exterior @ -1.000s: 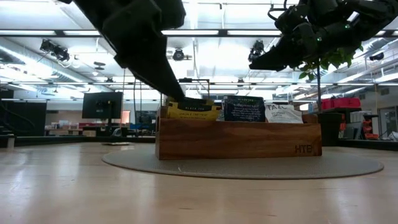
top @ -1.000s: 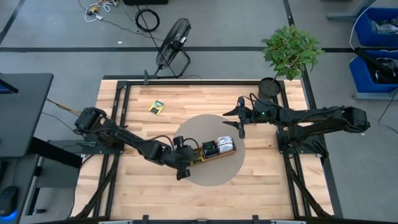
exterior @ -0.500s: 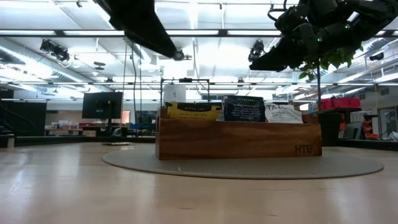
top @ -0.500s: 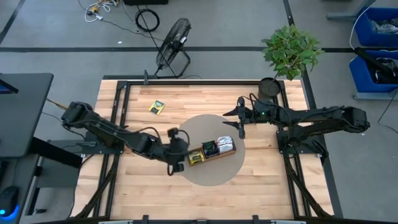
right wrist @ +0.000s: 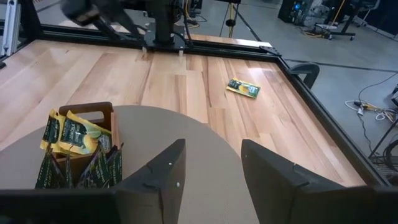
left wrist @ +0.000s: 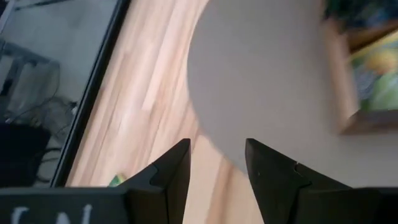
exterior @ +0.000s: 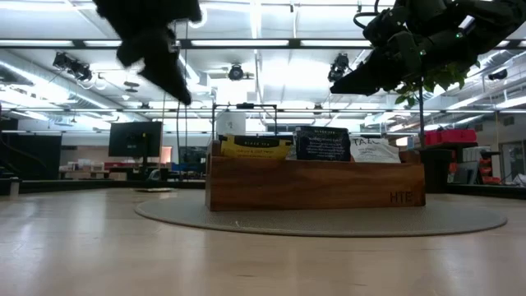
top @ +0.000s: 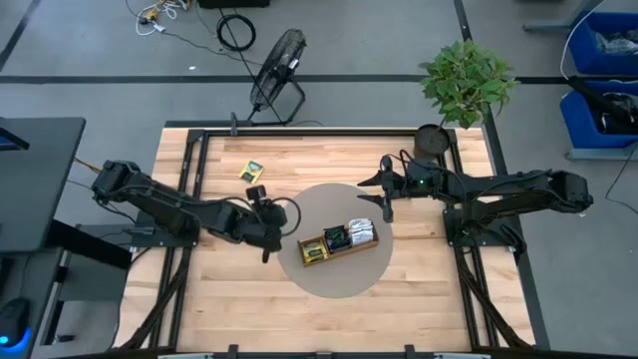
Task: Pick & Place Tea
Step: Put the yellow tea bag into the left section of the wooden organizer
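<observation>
From above, the light wooden table [top: 199,299] carries a round grey mat [top: 334,284] with a brown three-compartment wooden tray [top: 340,243] lying across it. That view shows a single yellow-and-green tea sachet [top: 251,172] lying flat on bare wood toward the far left of the table, well apart from the tray. The level view shows that sachet only as a thin sliver but shows the tray's [exterior: 315,184] filling upright: yellow-and-dark-green sachets [exterior: 254,147], dark blue ones [exterior: 322,143] and white ones [exterior: 374,148], one kind per compartment. The right wrist view catches the yellow sachets [right wrist: 74,134] fanned out of the tray's end and the lone sachet [right wrist: 243,88] beyond the mat.

The left gripper [top: 262,245] hovers just off the mat's left edge, its fingers [left wrist: 171,171] spread and empty. The right gripper [top: 387,204] hangs above the mat's far edge, fingers [right wrist: 163,174] also parted, touching nothing.
</observation>
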Robot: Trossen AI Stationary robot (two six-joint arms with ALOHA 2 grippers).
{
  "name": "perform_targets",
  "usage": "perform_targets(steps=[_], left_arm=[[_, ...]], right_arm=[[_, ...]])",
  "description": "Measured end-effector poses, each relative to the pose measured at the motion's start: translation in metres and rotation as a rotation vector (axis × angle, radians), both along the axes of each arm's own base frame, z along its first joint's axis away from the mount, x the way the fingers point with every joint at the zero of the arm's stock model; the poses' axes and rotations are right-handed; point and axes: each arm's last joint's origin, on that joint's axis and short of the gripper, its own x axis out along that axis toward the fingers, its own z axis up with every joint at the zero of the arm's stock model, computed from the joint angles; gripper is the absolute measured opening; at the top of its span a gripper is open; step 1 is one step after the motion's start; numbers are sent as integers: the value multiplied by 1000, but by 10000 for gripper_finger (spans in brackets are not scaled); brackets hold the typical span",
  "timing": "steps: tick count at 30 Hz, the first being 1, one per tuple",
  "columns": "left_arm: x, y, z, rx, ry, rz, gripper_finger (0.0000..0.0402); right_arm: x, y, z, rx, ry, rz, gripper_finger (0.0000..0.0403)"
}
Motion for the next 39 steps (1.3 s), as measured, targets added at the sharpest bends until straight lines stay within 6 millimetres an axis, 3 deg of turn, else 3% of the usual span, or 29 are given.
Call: perform_targets(steps=[12,25,39], left_arm=[[-26,53,-55,4,275,85,158],[-42,131,-75,-223,394,117,162],[-57,182,-75,-238,395,139,270]], right_arm=[[0,3,-2,2,20,15,164],[1,7,-2,2,23,33,164],[2,8,-4,3,33,38,164]])
